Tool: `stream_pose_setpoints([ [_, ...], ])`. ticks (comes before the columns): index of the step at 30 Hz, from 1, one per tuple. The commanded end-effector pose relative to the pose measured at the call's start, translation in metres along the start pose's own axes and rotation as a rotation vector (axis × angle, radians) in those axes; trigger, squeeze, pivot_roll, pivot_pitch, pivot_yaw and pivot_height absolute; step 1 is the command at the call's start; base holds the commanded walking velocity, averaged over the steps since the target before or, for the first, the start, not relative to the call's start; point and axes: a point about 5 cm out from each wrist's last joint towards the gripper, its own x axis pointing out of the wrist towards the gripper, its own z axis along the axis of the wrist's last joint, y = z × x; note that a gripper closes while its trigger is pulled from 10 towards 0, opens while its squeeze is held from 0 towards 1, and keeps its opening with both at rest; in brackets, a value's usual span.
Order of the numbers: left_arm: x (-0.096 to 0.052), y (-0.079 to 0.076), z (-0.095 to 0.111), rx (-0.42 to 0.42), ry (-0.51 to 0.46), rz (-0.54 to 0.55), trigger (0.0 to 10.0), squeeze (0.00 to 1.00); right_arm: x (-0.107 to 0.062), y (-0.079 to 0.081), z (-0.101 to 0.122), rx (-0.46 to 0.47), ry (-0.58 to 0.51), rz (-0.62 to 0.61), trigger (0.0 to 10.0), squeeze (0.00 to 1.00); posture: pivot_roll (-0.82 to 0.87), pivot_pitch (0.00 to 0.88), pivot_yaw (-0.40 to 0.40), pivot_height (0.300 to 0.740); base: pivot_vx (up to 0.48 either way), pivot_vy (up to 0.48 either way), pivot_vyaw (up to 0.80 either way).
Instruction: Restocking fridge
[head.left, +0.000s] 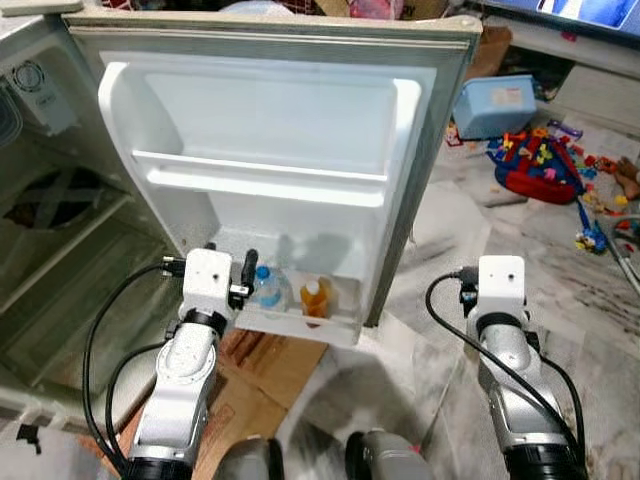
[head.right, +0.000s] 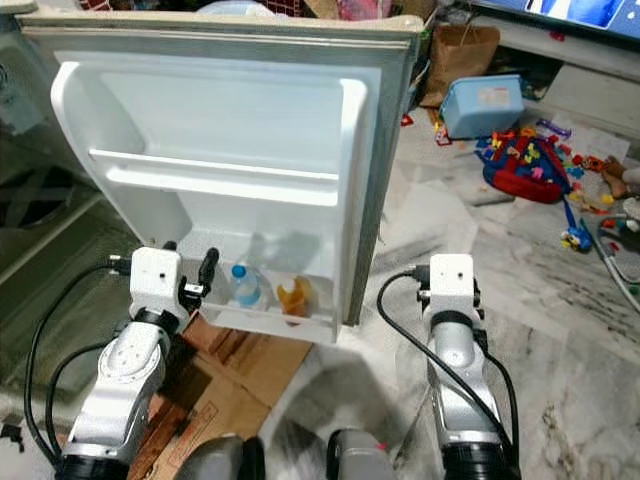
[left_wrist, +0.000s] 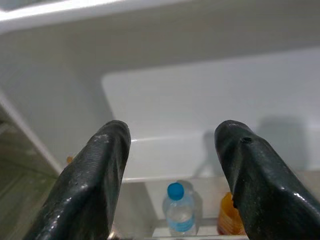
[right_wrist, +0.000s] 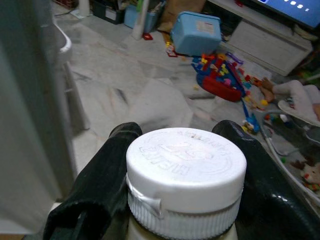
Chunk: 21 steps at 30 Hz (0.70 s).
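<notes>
Right hand (right_wrist: 182, 200) grips white-capped bottle (right_wrist: 186, 175) | left hand (left_wrist: 172, 175) spread, facing water bottle (left_wrist: 179, 212)

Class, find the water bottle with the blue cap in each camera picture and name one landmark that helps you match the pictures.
Left eye view: water bottle in the fridge door's bottom shelf, just beyond the left gripper.
Right eye view: same shelf, left of centre.
Left wrist view: low, between the open fingers.
Right wrist view: not in it.
Shared landmark: the orange bottle beside it.

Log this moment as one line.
left end effector open at door shelf | right end effector holds white-capped bottle | water bottle, orange bottle shelved
</notes>
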Motion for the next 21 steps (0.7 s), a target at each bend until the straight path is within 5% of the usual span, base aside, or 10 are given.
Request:
stream_pose_setpoints([
  [1, 0.002, -0.003, 0.004, -0.016, -0.006, -0.003, 10.0, 0.00, 0.002, 0.004, 0.001, 0.001, 0.008, 0.025, 10.0, 0.00, -0.01, 0.131, 0.005, 0.740, 0.000, 0.000, 0.00],
  [10, -0.001, -0.006, 0.003, -0.013, 0.005, -0.043, 10.0, 0.00, 0.007, 0.006, -0.001, 0.018, 0.037, 0.063, 10.0, 0.00, -0.01, 0.143, 0.008, 0.740, 0.000, 0.029, 0.00],
  [21, 0.002, -0.009, 0.005, 0.007, -0.008, -0.044, 10.0, 0.00, 0.009, 0.030, 0.009, 0.074, -0.003, 0.219, 10.0, 0.00, 0.00, 0.153, 0.004, 0.740, 0.000, 0.000, 0.00],
])
